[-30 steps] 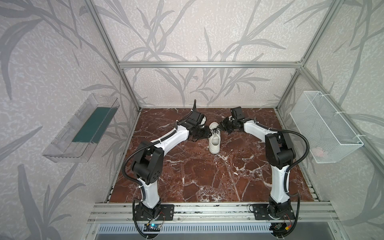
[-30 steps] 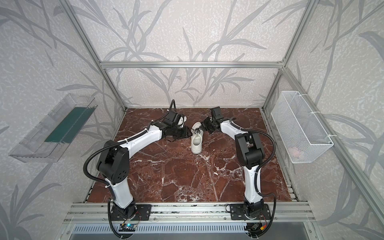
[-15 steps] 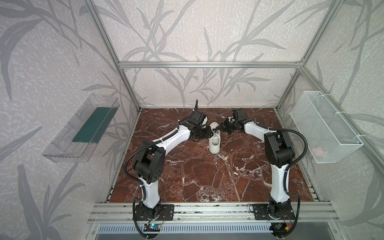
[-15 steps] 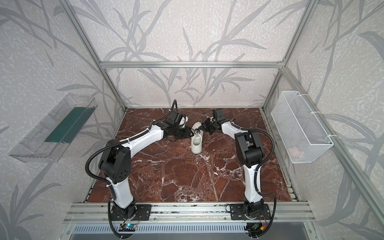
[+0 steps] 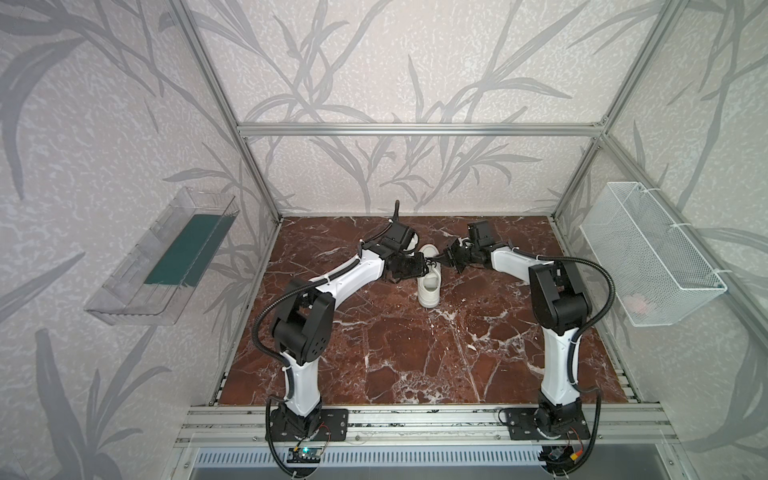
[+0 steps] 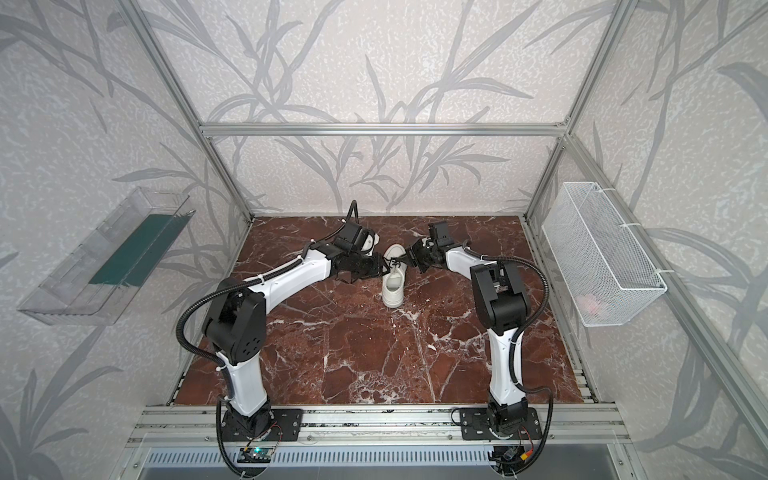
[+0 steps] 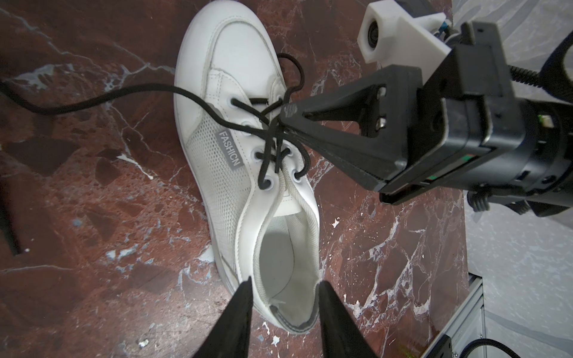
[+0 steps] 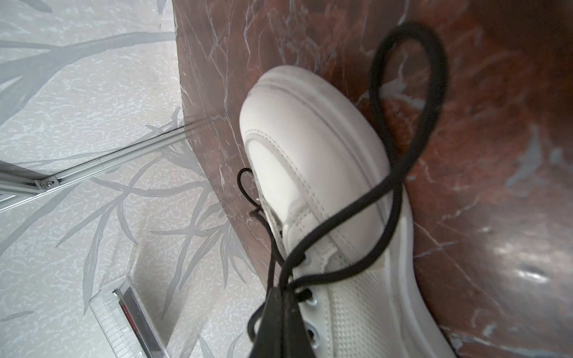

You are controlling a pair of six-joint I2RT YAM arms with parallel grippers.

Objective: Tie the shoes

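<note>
The white sneaker (image 5: 429, 286) (image 6: 393, 289) lies on the red marble floor, towards the back. My right gripper (image 5: 444, 262) (image 7: 286, 113) (image 8: 280, 289) is shut on the thin black laces (image 7: 273, 139) where they cross over the eyelets. From that pinch a lace loop (image 8: 374, 90) stands up over the toe. Another lace strand runs off across the floor. My left gripper (image 5: 423, 266) (image 7: 285, 280) is open, one finger on each side of the heel collar. I cannot tell whether those fingers touch the shoe.
A clear tray (image 5: 166, 266) with a green pad hangs on the left wall. On the right wall hangs a white wire basket (image 5: 648, 253) with something pink in it. Aluminium frame posts stand at the floor's (image 5: 415, 353) corners.
My left gripper has edged a little to the right, closer over the shoe. The right gripper keeps its hold on the laces and has barely shifted.
</note>
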